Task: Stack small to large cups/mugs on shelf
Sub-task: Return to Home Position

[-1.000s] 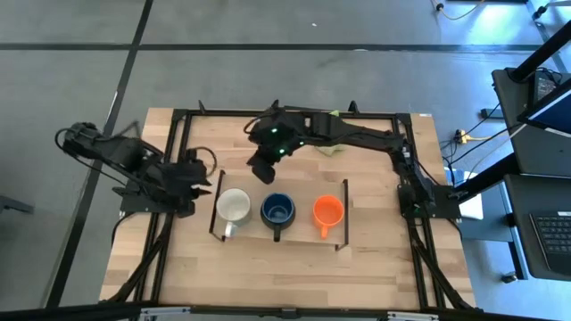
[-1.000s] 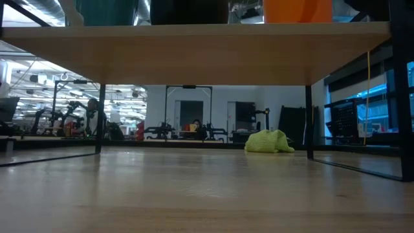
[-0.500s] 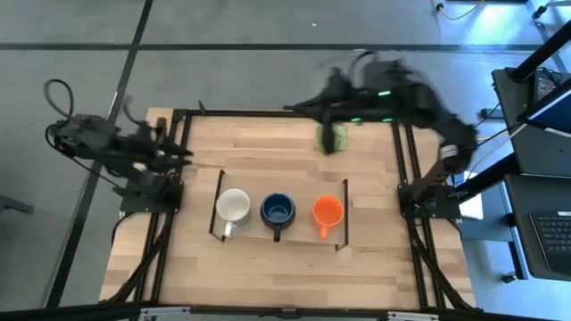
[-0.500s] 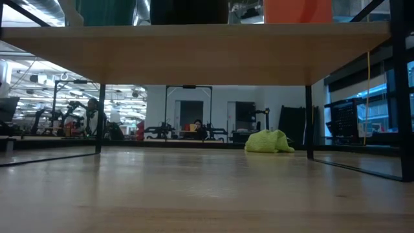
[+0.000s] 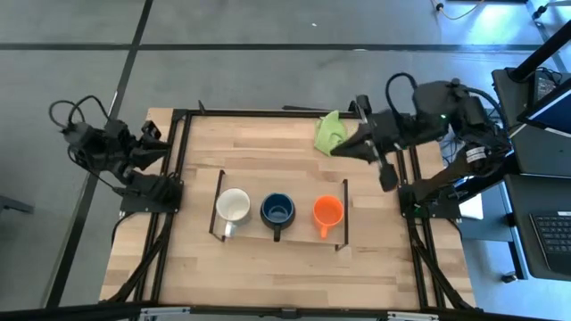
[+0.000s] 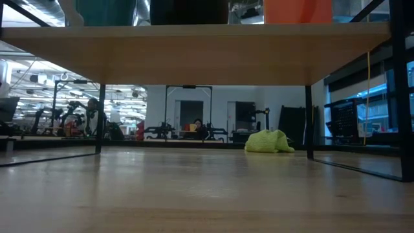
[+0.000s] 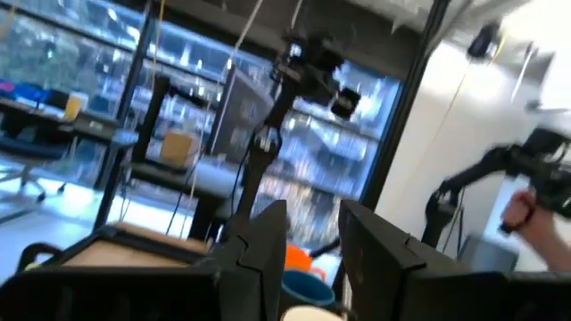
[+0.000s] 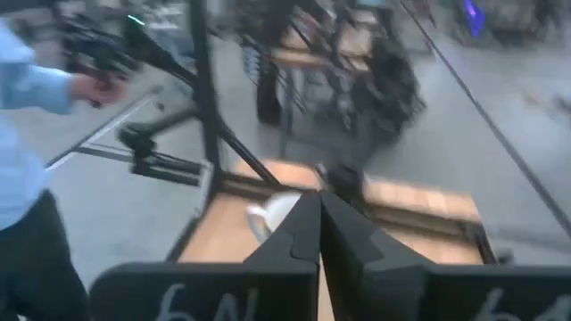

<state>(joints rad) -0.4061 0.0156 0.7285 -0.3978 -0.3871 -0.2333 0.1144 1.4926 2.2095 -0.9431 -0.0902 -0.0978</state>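
Observation:
Three mugs stand upright on their bases in a row on the light-wood shelf (image 5: 302, 227): the white-grey mug (image 5: 234, 206) at its left end, the dark blue mug (image 5: 277, 210) in the middle, the orange mug (image 5: 327, 212) at its right end. Their handles point toward the table's near edge. My left gripper (image 5: 153, 141) is open and empty, off the table's left edge. My right gripper (image 5: 368, 143) is shut and empty, raised over the table's far right part, beside the green cloth. In the low view the shelf's underside (image 6: 194, 55) and the mugs' bottoms show.
A lime-green cloth (image 5: 329, 131) lies crumpled at the table's far edge; it also shows in the low view (image 6: 268, 141). The shelf's black rails (image 5: 217, 207) stand at its short ends. Bare tabletop (image 5: 268, 267) lies near of the shelf. A person's arm (image 8: 36, 89) shows beyond the table.
My right gripper has risen from above the shelf's far side and swung toward the table's far right, past the green cloth. My left gripper has drawn back from beside the white-grey mug toward the table's left edge. The three mugs have stayed where they were.

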